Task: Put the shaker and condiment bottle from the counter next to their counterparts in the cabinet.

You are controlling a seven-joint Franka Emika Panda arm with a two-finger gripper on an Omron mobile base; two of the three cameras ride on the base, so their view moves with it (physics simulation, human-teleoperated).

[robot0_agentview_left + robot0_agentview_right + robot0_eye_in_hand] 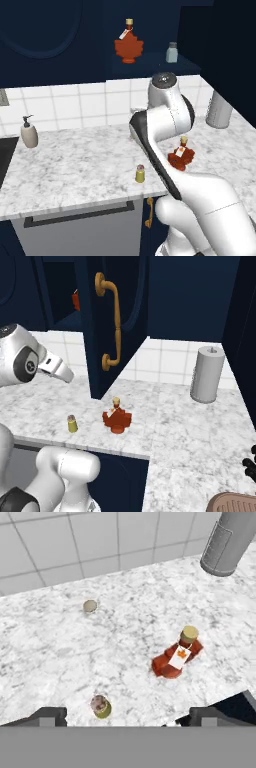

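The small yellow-green shaker (pixel 140 173) (pixel 72 424) (pixel 101 706) stands near the counter's front edge. The red-orange leaf-shaped condiment bottle (pixel 181 155) (pixel 117 418) (pixel 177 657) stands upright to its right, apart from it. My gripper (pixel 129 717) hovers above the counter, open and holding nothing, fingertips (pixel 48 716) spread wide. The shaker lies just inside the left fingertip in the hand view. On the cabinet shelf (pixel 155 67) stand the counterparts: a second leaf bottle (pixel 129 47) and a pale blue-grey shaker (pixel 172 52).
The open navy cabinet door (pixel 112 321) with its brass handle hangs over the counter. A grey paper-towel roll (pixel 218 110) (pixel 207 374) (pixel 230 542) stands at the back right. A beige soap dispenser (pixel 29 132) is beside the sink (pixel 5 155). A small round beige thing (pixel 90 605) lies near the tiled wall.
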